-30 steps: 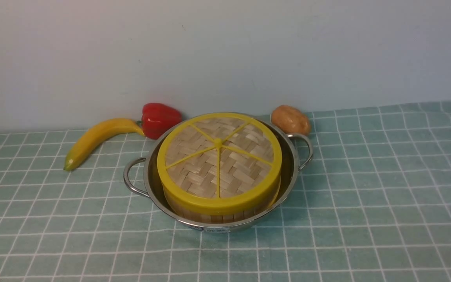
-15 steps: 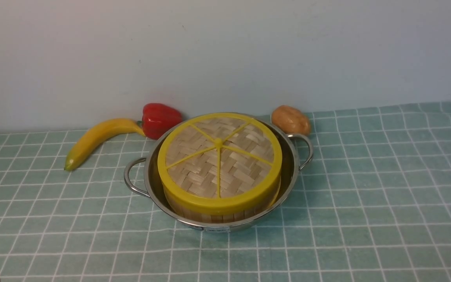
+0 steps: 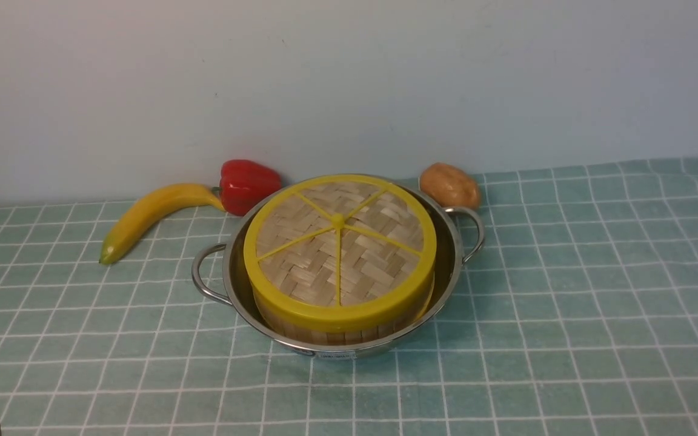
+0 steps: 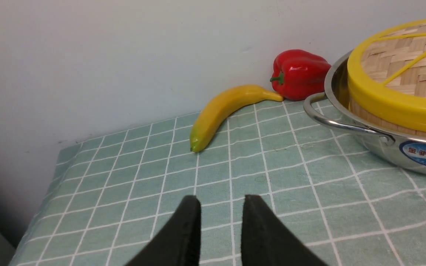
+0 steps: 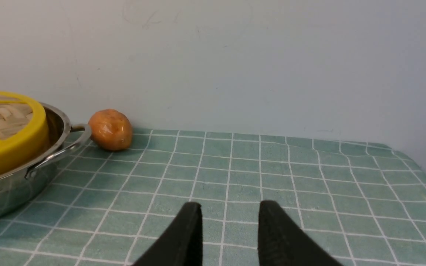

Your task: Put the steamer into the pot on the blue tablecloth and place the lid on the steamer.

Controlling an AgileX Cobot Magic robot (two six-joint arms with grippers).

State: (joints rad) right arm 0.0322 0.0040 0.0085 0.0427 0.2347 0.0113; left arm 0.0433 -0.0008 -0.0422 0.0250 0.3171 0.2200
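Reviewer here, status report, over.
Both grippers open, empty. Steamer in pot, lid on. Nothing blocking; potato behind pot's right handle.

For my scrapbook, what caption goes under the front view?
Lid on steamer, steamer in pot.

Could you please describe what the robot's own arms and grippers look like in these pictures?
Only the fingers show clearly enough to describe. The left gripper has two dark, near-black fingers that taper towards blunt tips, and the right gripper has a matching dark, tapered pair. Both pairs look blurred, with no markings or cables that I can make out. The arms themselves cannot be made out.
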